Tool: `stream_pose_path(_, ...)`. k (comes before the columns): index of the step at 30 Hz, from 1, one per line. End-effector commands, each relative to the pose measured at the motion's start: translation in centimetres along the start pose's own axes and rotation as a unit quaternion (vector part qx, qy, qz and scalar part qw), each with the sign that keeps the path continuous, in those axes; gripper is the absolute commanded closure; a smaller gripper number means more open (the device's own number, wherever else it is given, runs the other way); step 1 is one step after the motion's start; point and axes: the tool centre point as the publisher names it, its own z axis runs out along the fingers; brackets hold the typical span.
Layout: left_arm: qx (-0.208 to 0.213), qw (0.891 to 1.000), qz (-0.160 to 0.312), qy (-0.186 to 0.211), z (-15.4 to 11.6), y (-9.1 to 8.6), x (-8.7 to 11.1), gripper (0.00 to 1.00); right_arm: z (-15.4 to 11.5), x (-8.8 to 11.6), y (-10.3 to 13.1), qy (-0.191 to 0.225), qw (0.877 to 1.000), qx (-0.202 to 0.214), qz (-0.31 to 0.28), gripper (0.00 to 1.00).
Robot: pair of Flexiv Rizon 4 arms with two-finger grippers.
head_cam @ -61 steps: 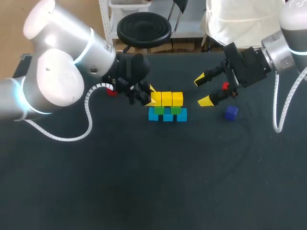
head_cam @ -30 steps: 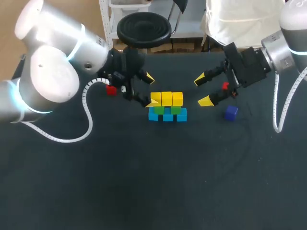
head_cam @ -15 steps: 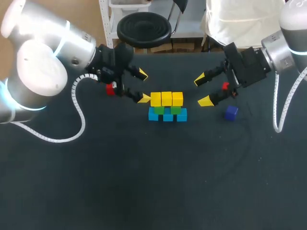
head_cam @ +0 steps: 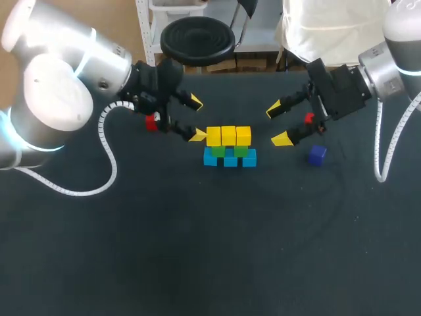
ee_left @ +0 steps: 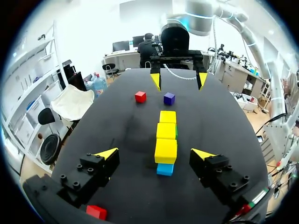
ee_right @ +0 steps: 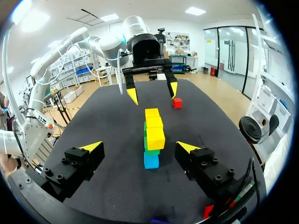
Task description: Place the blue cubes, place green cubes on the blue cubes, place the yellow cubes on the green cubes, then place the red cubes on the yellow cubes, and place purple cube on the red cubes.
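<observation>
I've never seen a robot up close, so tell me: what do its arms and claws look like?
Both the left arm and right arm are chunky, rounded silver tubes with pale glowing rings at the joints. A white coiled cable hangs off each. The left claw and right claw are black, each forked into two prongs with bright yellow pointed tips.
</observation>
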Motion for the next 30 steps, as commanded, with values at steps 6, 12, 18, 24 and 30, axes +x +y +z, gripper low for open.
stream_pose_path(6, -0.037, 0.999, 0.026, 0.0, -3.6, 2.2, 0.1, 0.0, 0.0, 0.0, 0.1, 0.0, 1.0, 0.001, 0.0, 0.0)
stream_pose_path(12, -0.057, 0.998, 0.025, 0.03, -5.6, 3.6, 1.1, 0.0, 0.0, 0.0, 0.1, 0.0, 1.0, 0.001, 0.0, 0.0)
stream_pose_path(18, -0.068, 0.994, 0.053, 0.073, -6.8, 4.5, 1.1, 0.0, 0.0, 0.0, 0.1, 0.0, 1.0, 0.001, 0.0, 0.0)
stream_pose_path(24, -0.094, 0.984, 0.053, 0.142, -8.3, 5.9, 0.0, 0.0, 0.0, 0.0, 0.1, 0.0, 1.0, 0.001, 0.0, 0.0)
stream_pose_path(30, -0.094, 0.984, 0.053, 0.142, -8.3, 5.9, 0.0, 0.0, 0.0, 0.0, 0.1, 0.0, 1.0, 0.001, 0.0, 0.0)
